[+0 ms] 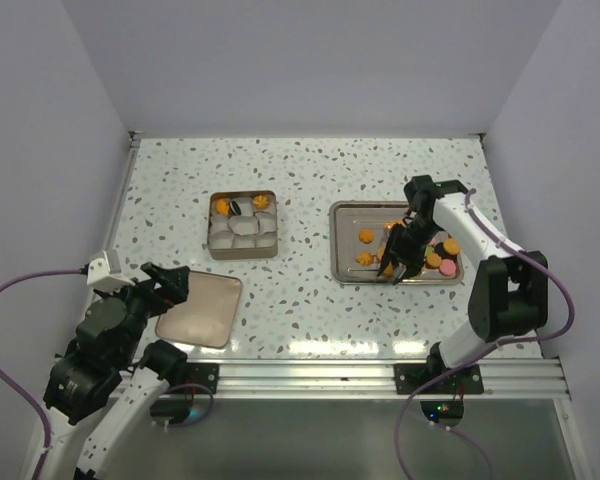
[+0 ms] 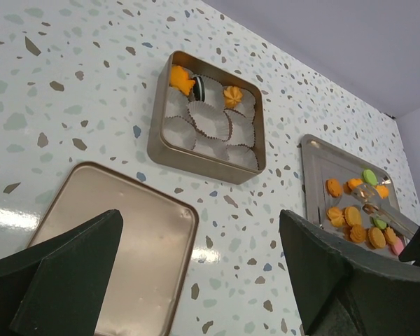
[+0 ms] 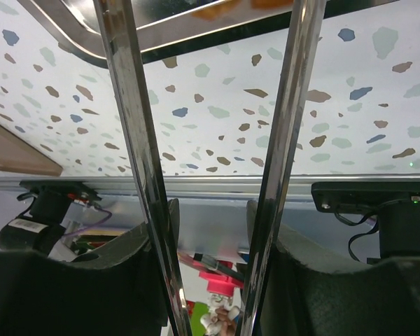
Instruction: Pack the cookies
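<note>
The cookies [image 1: 367,236] are small discs, mostly orange with a few pink and green ones, lying in a steel tray [image 1: 345,272] at the right. They also show in the left wrist view [image 2: 334,187]. My right gripper [image 1: 398,255] hovers over the tray, part open around metal tongs [image 3: 136,140] whose two arms run between its fingers [image 3: 126,273]. A square tin [image 1: 212,240] with white paper cups holds two orange cookies [image 2: 182,80] and a dark one [image 2: 200,89] in its far row. My left gripper [image 1: 170,285] is open and empty above the tin's lid [image 1: 202,308].
The lid [image 2: 126,238] lies flat at the near left, close to the table's front rail [image 1: 360,372]. Speckled tabletop separates tin and tray. White walls close in the back and both sides.
</note>
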Robot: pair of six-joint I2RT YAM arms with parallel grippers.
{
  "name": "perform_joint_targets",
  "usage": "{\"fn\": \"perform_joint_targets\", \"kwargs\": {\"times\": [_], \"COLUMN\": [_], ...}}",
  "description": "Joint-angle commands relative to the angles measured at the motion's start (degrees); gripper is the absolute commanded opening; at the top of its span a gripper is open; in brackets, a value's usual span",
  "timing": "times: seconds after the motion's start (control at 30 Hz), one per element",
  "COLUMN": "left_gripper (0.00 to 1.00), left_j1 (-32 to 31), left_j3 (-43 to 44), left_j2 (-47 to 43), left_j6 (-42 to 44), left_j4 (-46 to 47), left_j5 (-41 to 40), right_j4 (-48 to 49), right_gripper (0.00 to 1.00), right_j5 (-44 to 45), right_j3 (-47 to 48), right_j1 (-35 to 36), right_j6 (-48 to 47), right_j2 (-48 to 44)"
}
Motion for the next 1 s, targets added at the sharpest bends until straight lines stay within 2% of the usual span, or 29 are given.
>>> {"fn": "perform_joint_targets", "kwargs": {"times": [0.0,0.57,0.8,0.97], "left_gripper": [1.0,1.0,1.0,1.0], "left_j1": [-0.33,-0.33,-0.33,-0.33], "left_j3": [0.09,0.0,-0.09,-0.17], "left_j2": [-0.41,-0.5,-0.41,-0.41], "left_j6": [0.83,0.65,0.56,0.65], "left_j4": [2.64,2.55,2.55,2.64], "left_j5": [0.32,-0.03,-0.11,-0.11], "right_j4": [1.63,2.69,4.45,3.66], "right_gripper": [0.45,0.43,0.31,0.22], "right_j5": [-2.36,-1.75,-2.1,-2.01], "right_j3": [2.29,4.93,2.56,4.14], "right_j1": [0.02,-0.07,-0.07,-0.07], "right_j6": [0.76,0.94,1.46,1.46], "right_j2": [1.82,5.7,5.79,5.61]}}
